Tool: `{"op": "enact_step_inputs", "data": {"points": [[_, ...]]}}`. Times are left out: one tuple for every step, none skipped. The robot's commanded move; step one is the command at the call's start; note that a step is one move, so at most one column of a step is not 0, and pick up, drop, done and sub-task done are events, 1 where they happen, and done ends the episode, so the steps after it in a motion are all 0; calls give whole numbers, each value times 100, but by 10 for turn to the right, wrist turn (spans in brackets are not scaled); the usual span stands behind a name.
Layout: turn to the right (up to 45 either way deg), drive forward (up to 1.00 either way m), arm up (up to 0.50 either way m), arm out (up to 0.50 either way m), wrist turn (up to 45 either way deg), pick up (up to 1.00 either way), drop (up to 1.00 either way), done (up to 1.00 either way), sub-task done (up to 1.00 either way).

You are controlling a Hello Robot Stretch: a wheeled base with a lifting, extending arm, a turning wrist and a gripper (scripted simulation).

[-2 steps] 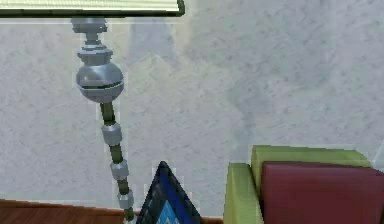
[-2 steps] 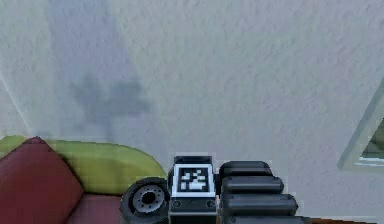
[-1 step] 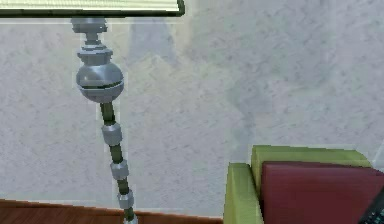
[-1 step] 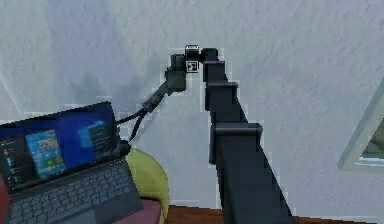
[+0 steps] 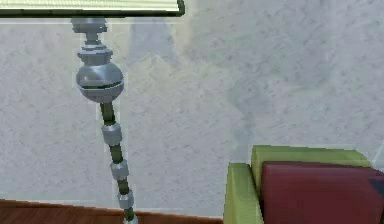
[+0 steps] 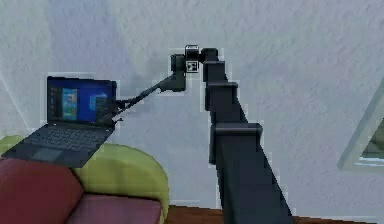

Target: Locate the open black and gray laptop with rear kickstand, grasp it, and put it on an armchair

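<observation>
The open laptop (image 6: 72, 122), black and grey with a lit blue screen, hangs tilted at the far end of my gripper (image 6: 120, 108). The gripper holds it by its right side, just above the armchair. The arm (image 6: 235, 140) rises as a dark bar from the bottom edge, with the gripper's body and thin fingers reaching left from its top. The armchair (image 6: 135, 172) is yellow-green with a dark red cushion (image 6: 40, 195) and lies under the laptop at the lower left. It appears again as the armchair (image 5: 300, 160) at the forward view's lower right.
A floor lamp with a beaded silver pole (image 5: 101, 78) and a flat shade (image 5: 120, 7) stands close ahead, left of the armchair. A pale wall runs behind everything. A window frame (image 6: 368, 130) is at the arm side view's right. Wooden floor (image 5: 60, 212) runs along the wall's foot.
</observation>
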Motion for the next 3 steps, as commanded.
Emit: {"op": "enact_step_inputs", "data": {"points": [[0,0,-46,0,0,0,0,0,0],[0,0,-32,0,0,0,0,0,0],[0,0,0,0,0,0,100,0,0]]}}
